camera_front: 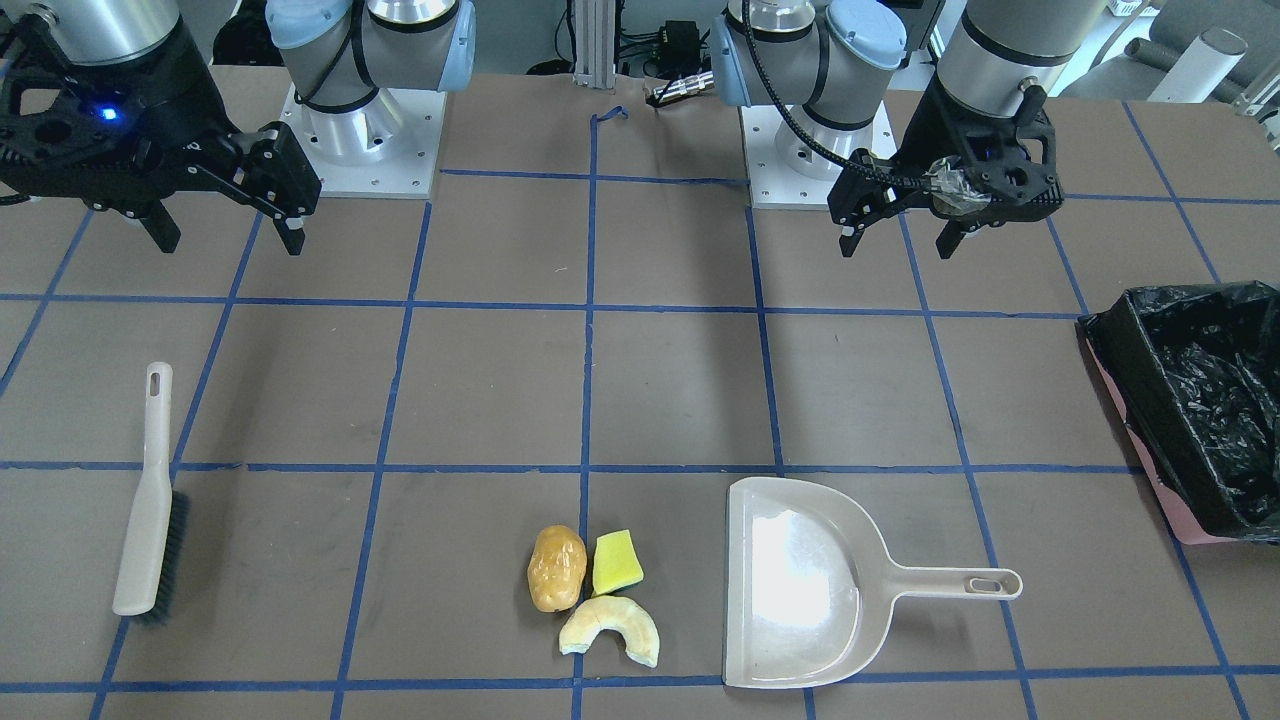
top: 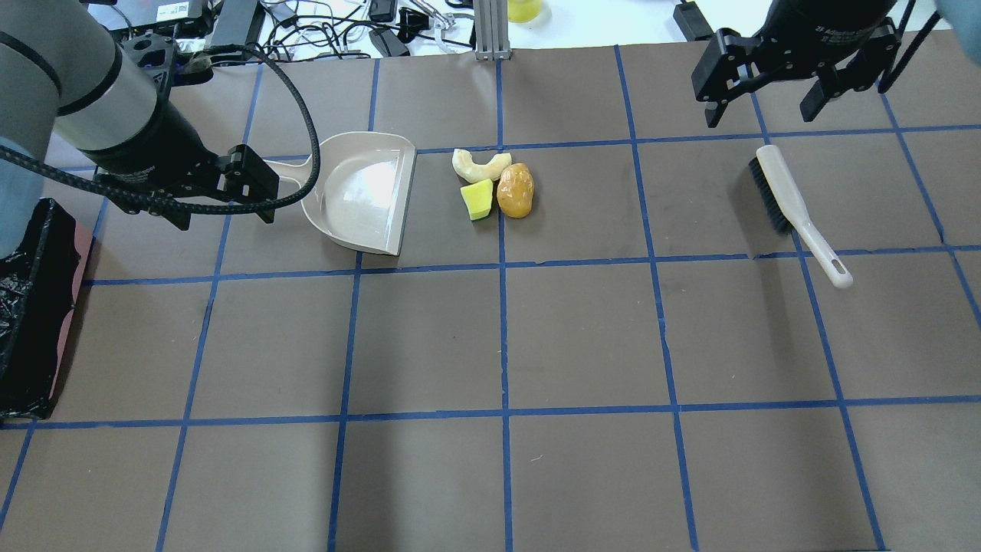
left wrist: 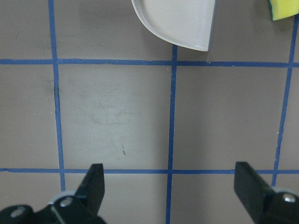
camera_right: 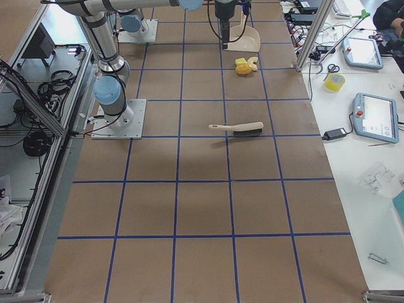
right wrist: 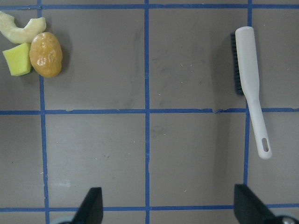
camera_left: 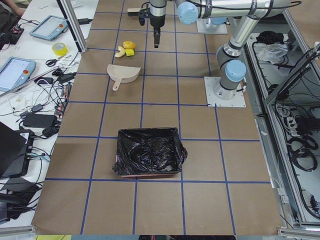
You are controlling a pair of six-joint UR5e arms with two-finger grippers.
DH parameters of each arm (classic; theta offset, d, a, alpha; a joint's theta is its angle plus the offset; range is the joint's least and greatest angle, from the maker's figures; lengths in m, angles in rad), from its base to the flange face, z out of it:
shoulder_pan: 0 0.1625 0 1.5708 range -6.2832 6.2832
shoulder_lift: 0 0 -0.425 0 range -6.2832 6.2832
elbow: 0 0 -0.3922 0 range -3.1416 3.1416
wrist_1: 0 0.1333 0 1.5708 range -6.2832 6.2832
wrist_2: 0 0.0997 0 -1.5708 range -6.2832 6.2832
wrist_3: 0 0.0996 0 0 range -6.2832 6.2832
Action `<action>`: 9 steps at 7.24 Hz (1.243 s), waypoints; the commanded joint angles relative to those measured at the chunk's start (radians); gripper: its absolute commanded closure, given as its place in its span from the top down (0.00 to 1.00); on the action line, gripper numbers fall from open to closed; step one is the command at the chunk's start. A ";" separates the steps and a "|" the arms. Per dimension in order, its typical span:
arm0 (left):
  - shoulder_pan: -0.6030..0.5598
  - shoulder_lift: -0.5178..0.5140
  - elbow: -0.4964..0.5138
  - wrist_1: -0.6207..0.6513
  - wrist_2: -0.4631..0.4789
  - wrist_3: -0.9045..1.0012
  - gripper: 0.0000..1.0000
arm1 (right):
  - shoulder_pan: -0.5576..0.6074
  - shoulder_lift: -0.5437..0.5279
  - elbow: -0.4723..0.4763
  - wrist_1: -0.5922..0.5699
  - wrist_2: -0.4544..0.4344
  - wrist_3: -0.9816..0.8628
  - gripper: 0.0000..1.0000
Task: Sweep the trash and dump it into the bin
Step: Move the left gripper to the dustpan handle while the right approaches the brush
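The trash lies in one cluster on the table: a golden-brown potato (camera_front: 556, 568), a yellow sponge block (camera_front: 617, 563) and a pale crescent piece (camera_front: 610, 628). It also shows in the overhead view, potato (top: 515, 190), sponge (top: 477, 200), crescent (top: 480, 165). The black-lined bin (camera_front: 1135, 390) stands at the table's end on my left side (top: 34, 307). My left gripper (camera_front: 900, 235) hangs open and empty above the table, near the dustpan's handle (top: 222, 192). My right gripper (camera_front: 230, 240) is open and empty, raised beyond the brush (top: 762, 107).
A beige dustpan (camera_front: 800, 585) lies beside the trash, mouth toward it, handle pointing toward the bin. A beige brush with black bristles (camera_front: 150, 490) lies on my right side (top: 797, 211). Blue tape lines grid the brown table.
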 commanded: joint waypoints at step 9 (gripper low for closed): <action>0.033 -0.221 0.106 0.175 0.008 0.724 0.98 | -0.232 0.184 0.013 0.008 -0.055 -0.323 1.00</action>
